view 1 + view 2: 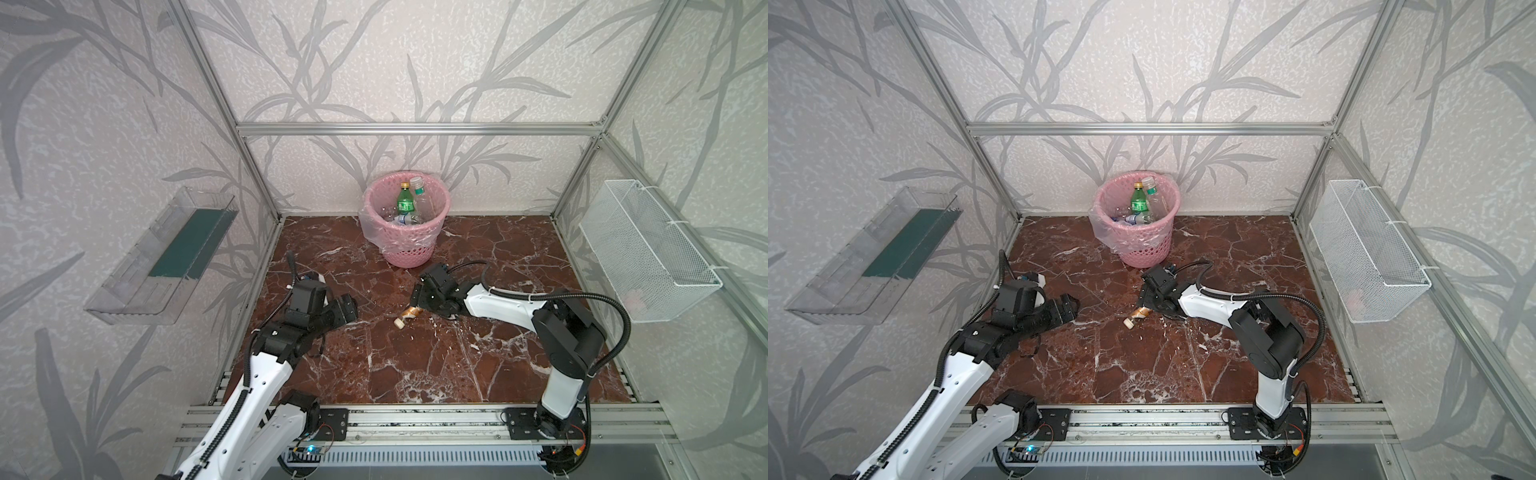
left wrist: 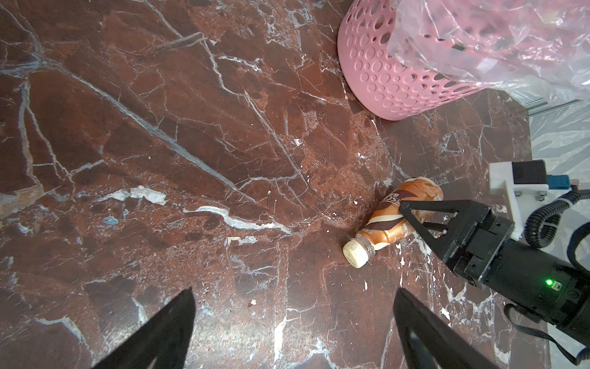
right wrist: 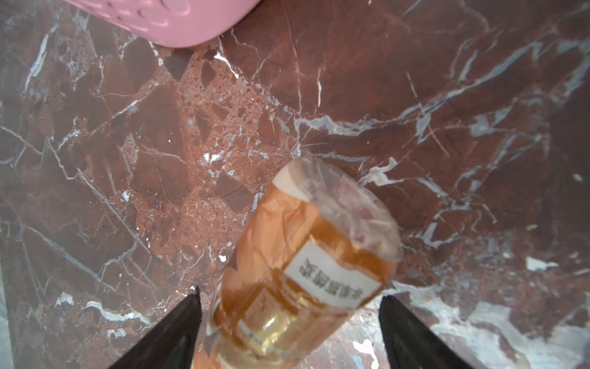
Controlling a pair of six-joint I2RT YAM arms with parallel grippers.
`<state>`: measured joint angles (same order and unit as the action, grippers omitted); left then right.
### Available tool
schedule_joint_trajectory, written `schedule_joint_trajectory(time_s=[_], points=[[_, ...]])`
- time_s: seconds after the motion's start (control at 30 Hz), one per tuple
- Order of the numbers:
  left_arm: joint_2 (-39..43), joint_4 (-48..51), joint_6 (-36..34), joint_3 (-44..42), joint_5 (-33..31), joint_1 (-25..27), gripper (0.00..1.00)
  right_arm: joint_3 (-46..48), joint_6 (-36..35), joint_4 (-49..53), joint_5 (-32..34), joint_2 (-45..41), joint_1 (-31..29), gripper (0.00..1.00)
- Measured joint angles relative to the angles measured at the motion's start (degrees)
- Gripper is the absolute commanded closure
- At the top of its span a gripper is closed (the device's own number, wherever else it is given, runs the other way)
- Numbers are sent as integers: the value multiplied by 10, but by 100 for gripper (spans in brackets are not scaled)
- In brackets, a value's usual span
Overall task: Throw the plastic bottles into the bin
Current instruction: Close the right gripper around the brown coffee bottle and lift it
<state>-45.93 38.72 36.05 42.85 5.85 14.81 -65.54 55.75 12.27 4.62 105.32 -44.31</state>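
An orange-brown plastic bottle (image 1: 409, 314) (image 1: 1138, 314) with a cream cap lies on its side on the marble floor, in front of the bin. My right gripper (image 1: 417, 308) (image 3: 289, 294) is open and straddles the bottle's body (image 3: 306, 262), one finger on each side. The left wrist view shows this bottle (image 2: 392, 220) with the right gripper (image 2: 412, 220) over it. The pink lattice bin (image 1: 405, 249) (image 1: 1142, 249) (image 2: 383, 80) with a clear liner holds a green bottle (image 1: 405, 201) and clear ones. My left gripper (image 1: 347, 309) (image 2: 293, 294) is open over bare floor, left of the bottle.
A clear plastic tray (image 1: 162, 257) hangs on the left wall. On the right wall is a white wire basket (image 1: 648, 249). Aluminium frame posts edge the dark red marble floor (image 1: 415, 365). The bin stands against the back wall.
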Motion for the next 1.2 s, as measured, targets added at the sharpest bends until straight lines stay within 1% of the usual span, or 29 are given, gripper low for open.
schedule_joint_trajectory(time_s=[0.1, 0.27, 0.43, 0.53, 0.67, 0.77, 0.97, 1.2], points=[[2, 0, 0, 0, 0, 0, 4, -10, 0, 0, 1, 17, 0, 17], [2, 0, 0, 0, 0, 0, 4, -15, -3, 1, -1, 38, 0, 26], [-2, -2, 0, 0, 0, 0, 4, -16, -16, 4, -2, 41, 2, 39], [-5, -2, 0, 0, 0, -1, 4, -16, -31, 7, -2, 41, 4, 45], [-9, -5, 0, 0, 1, -1, 4, -9, -54, 19, -5, 31, 9, 46], [-10, -8, 0, 0, 1, -1, 4, 15, -76, 37, -6, 8, 14, 46], [-11, -11, 0, -2, 1, -3, 4, 86, -111, 81, -7, -64, 15, 46], [-20, -19, 0, -7, 2, -3, 4, 168, -128, 125, -14, -150, 15, 46]])
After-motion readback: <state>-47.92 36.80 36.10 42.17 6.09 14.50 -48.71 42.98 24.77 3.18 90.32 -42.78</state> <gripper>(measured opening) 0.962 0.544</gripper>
